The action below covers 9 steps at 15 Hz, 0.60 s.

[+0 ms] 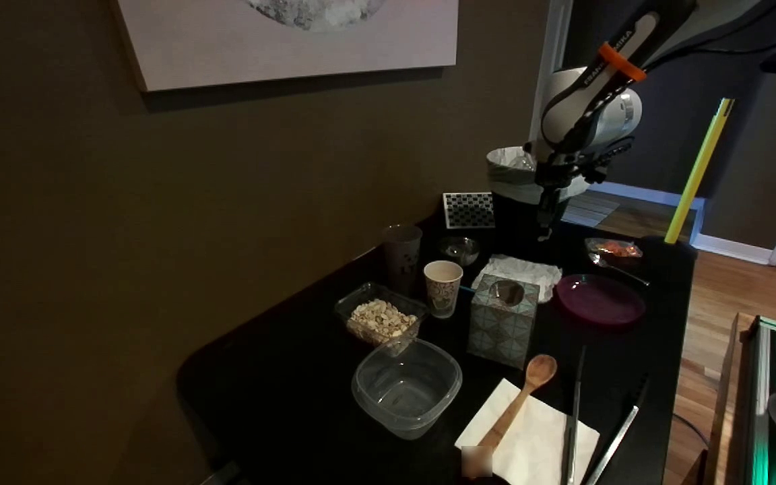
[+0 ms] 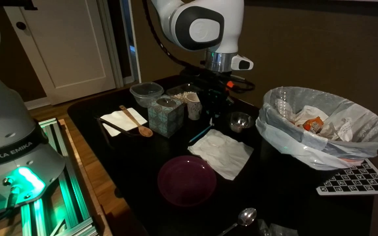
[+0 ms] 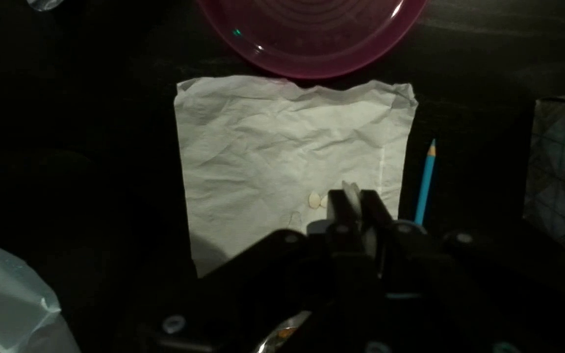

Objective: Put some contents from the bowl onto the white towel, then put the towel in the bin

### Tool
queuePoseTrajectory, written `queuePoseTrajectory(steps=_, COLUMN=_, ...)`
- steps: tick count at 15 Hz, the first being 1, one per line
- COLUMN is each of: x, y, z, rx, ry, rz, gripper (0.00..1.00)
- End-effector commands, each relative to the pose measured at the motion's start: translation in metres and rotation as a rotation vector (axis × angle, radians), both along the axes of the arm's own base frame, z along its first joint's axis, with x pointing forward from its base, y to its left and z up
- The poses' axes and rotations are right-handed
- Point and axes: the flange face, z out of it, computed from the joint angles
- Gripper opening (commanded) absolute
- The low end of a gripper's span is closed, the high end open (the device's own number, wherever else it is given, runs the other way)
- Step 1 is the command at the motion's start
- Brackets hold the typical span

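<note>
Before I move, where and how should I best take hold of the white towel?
Pinch the white towel from above, probably at its corner between the maroon dish and blue pencil: that edge looks rumpled and slightly raised, while pale flakes lie farther in.

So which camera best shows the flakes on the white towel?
The wrist view: looking down, it shows pale flakes lying on the white towel. In both exterior views the towel appears, but no flakes can be made out on it.

See pale flakes in clear bowl and (a few) on flat, creased white towel near white-lined bin.
</note>
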Motion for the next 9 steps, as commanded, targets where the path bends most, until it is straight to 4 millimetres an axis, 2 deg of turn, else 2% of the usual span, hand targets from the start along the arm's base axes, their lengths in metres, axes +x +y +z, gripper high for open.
queuePoseTrajectory(steps=1, x=0.0, y=-0.004, z=-0.012, rx=-0.011, ry=0.013, rz=-0.004, gripper=0.03)
queuePoseTrajectory(steps=2, x=-0.001, y=-0.008, z=-0.026, rx=-0.02, ry=-0.001, rz=-0.009, gripper=0.03)
queuePoseTrajectory(steps=9, x=-0.005, y=-0.027, z=-0.08, rx=-0.032, ry=-0.119, rz=-0.061, gripper=0.03)
